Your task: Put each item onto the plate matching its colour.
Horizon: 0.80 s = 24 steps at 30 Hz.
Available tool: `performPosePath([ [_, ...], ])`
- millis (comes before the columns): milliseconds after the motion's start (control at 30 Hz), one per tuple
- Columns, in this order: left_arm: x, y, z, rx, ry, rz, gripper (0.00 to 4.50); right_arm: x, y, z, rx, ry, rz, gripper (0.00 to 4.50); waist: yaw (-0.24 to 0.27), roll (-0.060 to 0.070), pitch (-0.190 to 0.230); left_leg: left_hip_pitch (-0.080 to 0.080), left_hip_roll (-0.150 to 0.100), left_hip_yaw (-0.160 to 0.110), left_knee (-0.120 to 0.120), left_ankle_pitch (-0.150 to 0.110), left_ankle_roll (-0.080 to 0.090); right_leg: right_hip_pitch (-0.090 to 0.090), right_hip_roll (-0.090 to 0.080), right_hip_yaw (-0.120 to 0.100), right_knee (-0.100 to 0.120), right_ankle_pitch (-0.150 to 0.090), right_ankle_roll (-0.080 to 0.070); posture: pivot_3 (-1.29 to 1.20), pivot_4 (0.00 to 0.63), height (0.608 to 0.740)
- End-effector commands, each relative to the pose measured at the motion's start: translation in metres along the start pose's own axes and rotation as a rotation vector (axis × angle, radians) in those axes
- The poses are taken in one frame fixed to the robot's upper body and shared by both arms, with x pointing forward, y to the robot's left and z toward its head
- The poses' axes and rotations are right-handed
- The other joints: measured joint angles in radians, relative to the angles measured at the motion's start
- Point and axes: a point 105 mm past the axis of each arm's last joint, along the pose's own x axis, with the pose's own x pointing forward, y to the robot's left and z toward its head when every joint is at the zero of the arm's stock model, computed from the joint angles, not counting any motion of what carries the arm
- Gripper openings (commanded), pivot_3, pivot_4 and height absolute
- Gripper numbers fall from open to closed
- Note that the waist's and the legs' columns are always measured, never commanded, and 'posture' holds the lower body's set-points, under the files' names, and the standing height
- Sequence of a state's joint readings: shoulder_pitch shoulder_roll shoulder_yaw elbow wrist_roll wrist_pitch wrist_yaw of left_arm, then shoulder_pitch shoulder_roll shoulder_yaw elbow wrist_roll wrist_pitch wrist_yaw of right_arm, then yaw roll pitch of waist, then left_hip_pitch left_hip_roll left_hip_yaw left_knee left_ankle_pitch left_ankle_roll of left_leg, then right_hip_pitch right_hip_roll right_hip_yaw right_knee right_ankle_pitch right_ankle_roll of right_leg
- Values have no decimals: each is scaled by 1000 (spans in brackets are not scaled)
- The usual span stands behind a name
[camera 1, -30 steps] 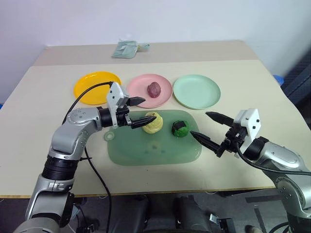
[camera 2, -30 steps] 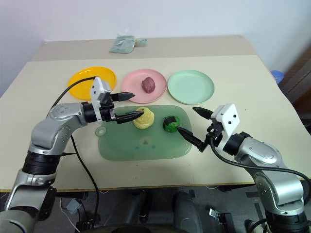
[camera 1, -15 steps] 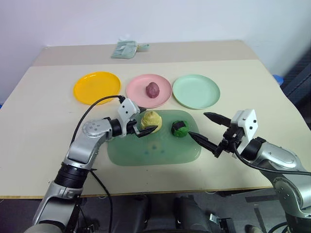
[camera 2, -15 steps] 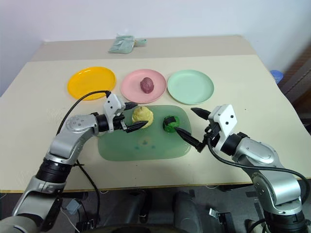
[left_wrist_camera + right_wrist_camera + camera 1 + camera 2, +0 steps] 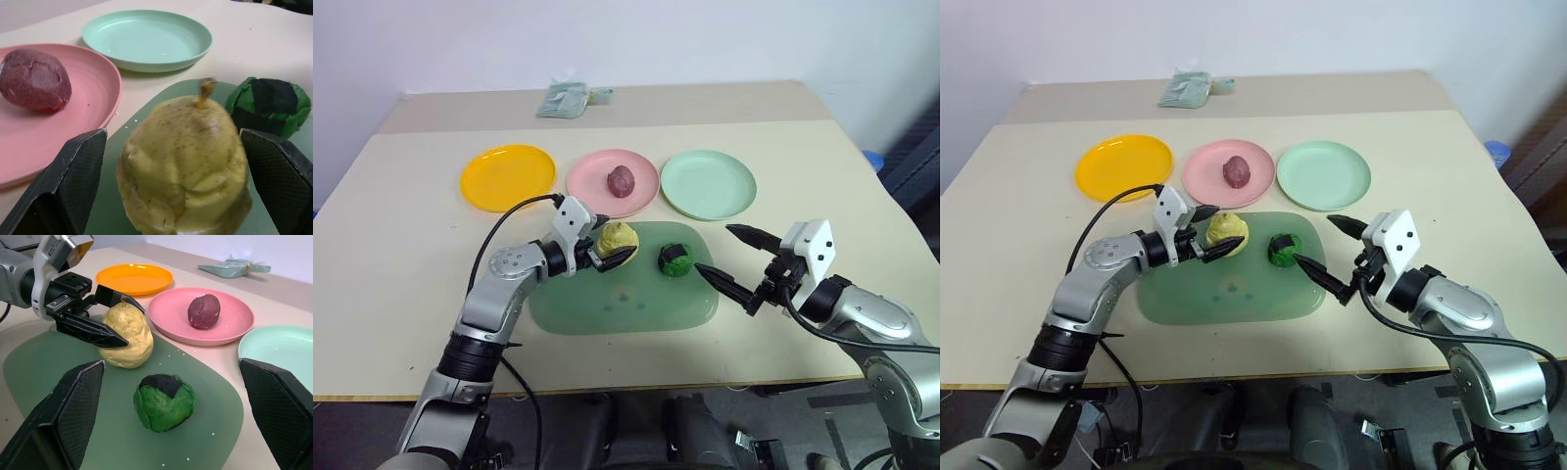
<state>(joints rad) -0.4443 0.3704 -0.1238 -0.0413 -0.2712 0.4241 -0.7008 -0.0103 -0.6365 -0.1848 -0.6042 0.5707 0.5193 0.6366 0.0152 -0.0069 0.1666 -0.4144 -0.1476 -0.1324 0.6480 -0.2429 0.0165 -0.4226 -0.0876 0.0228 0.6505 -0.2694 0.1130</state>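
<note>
Writing: I find no readable brand or label on anything.
Landmark: I place everything from the green board (image 5: pixel 623 286) lying on the table (image 5: pixel 401 245).
Left claw (image 5: pixel 608 246): I see it spread wide, one finger either side of the yellow mound (image 5: pixel 618 238) on the board's far middle part; I cannot tell whether the fingers touch it.
Right claw (image 5: pixel 730 257): spread wide and holding nothing, just off the board's right edge, pointing toward the green ball (image 5: pixel 675 259).
Green ball: on the board's far right part, just beside the yellow mound, black patch on top.
Maroon ball (image 5: pixel 621 179): on the pink plate (image 5: pixel 592 176), just beyond the board.
Other plates: orange plate (image 5: pixel 508 176) beyond the board to the left, mint plate (image 5: pixel 709 184) beyond it to the right, both bare.
Left wrist view: I get a small stem atop the mound.
Right wrist view: I get a pale green packet (image 5: pixel 234 267) far behind the plates.
</note>
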Motion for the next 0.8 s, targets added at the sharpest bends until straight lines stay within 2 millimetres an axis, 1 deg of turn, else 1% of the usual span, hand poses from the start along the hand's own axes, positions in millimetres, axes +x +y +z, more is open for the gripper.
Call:
performPosePath([
  [33, -2, 4, 13, 38, -48, 32, 4446, -1, 0, 8, -31, -31, 2, 4500, 0, 0, 0, 0, 0, 0, 0, 0, 0, 0, 0, 0, 0, 0, 0, 0, 150, 740],
  [67, -2, 4, 13, 30, -49, 28, 4218, -1, 0, 8, -32, -31, 2, 4500, 0, 0, 0, 0, 0, 0, 0, 0, 0, 0, 0, 0, 0, 0, 0, 0, 150, 740],
  [133, -3, 1, 12, 21, -49, 5, 3612, 0, 0, 8, -33, -31, 1, 4500, 0, 0, 0, 0, 0, 0, 0, 0, 0, 0, 0, 0, 0, 0, 0, 0, 150, 740],
  [167, -3, 1, 12, 18, -51, 4, 3109, 0, 0, 8, -34, -32, 0, 4500, 0, 0, 0, 0, 0, 0, 0, 0, 0, 0, 0, 0, 0, 0, 0, 0, 150, 740],
  [200, -3, 0, 12, 18, -50, 4, 2709, -1, 0, 8, -34, -32, 0, 4500, 0, 0, 0, 0, 0, 0, 0, 0, 0, 0, 0, 0, 0, 0, 0, 0, 150, 740],
  [233, -3, 0, 12, 19, -50, 6, 2442, -1, 0, 8, -35, -32, -1, 4500, 0, 0, 0, 0, 0, 0, 0, 0, 0, 0, 0, 0, 0, 0, 0, 0, 150, 740],
  [367, -6, 0, 13, -12, -67, 8, 2442, -1, 0, 8, -35, -31, -1, 4500, 0, 0, 0, 0, 0, 0, 0, 0, 0, 0, 0, 0, 0, 0, 0, 0, 150, 740],
  [433, -10, 9, 21, -40, -114, 67, 2442, -1, 0, 8, -37, -31, -1, 4500, 0, 0, 0, 0, 0, 0, 0, 0, 0, 0, 0, 0, 0, 0, 0, 0, 150, 740],
  [500, -15, 32, 33, -79, -184, 202, 2442, -1, 0, 9, -40, -30, -3, 4500, 0, 0, 0, 0, 0, 0, 0, 0, 0, 0, 0, 0, 0, 0, 0, 0, 150, 740],
  [600, -30, 83, 51, -105, -268, 527, 2442, -1, -1, 9, -40, -30, -4, 4500, 3, -1, 0, 0, 0, 0, 1, 0, 0, 0, 0, 0, 0, 0, 0, 0, 150, 740],
  [633, -36, 97, 55, -99, -279, 616, 2442, 0, -1, 9, -40, -31, -4, 4500, 3, -1, 0, 0, 0, 0, 1, 0, 0, 0, 0, 0, 1, 0, 0, 0, 150, 740],
  [667, -39, 106, 60, -103, -307, 670, 2442, 0, -1, 9, -40, -31, -3, 4500, 1, -1, 0, 0, 0, 0, 1, 0, 0, 0, 0, 0, 1, 0, 0, 0, 150, 740],
  [733, -48, 126, 64, -121, -323, 800, 2442, 1, -1, 9, -43, -32, -1, 4500, 0, -1, -1, 0, 0, 0, 1, 0, 0, 0, 0, 0, 1, 0, 0, 0, 150, 740],
  [800, -56, 146, 60, -116, -289, 941, 2442, 3, -3, 9, -45, -34, 0, 4500, 2, -2, -1, 0, 0, 0, 1, 0, 0, 0, 0, 0, 1, 0, 0, 0, 150, 740],
])
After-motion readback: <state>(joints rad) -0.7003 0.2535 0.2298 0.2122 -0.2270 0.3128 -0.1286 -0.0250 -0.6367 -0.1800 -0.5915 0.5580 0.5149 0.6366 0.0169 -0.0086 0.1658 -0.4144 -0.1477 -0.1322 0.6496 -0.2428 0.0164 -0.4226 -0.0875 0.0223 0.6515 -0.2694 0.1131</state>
